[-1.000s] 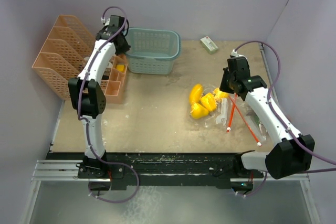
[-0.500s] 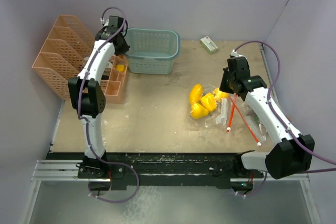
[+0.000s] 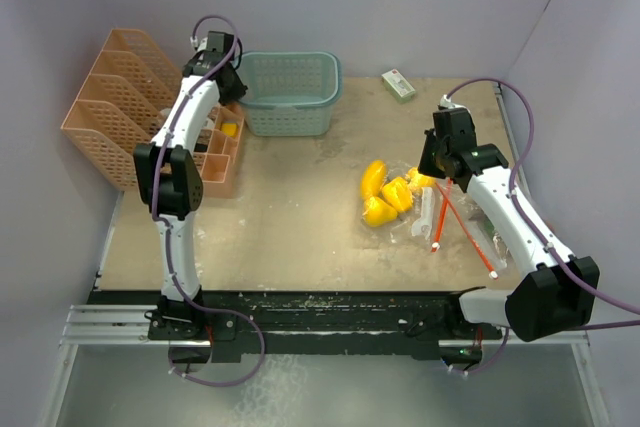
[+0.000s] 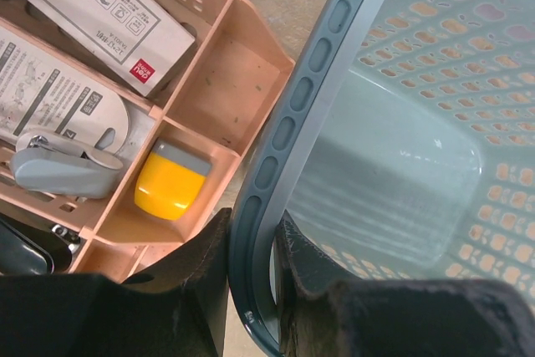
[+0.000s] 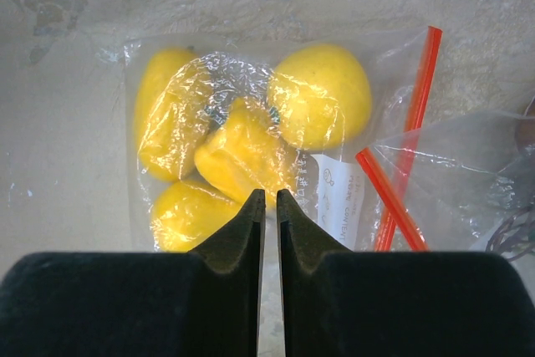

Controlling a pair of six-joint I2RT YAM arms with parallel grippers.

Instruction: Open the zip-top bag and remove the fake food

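Zip-top bag [image 3: 422, 209] lies lengthwise left-right, red zipper [image 3: 440, 217] at right

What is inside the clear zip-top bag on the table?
Inside the zip-top bag, four yellow fake food pieces and a white printed slip show through its clear film. The right gripper is over the bag's far right corner, so the near part is in plain view.
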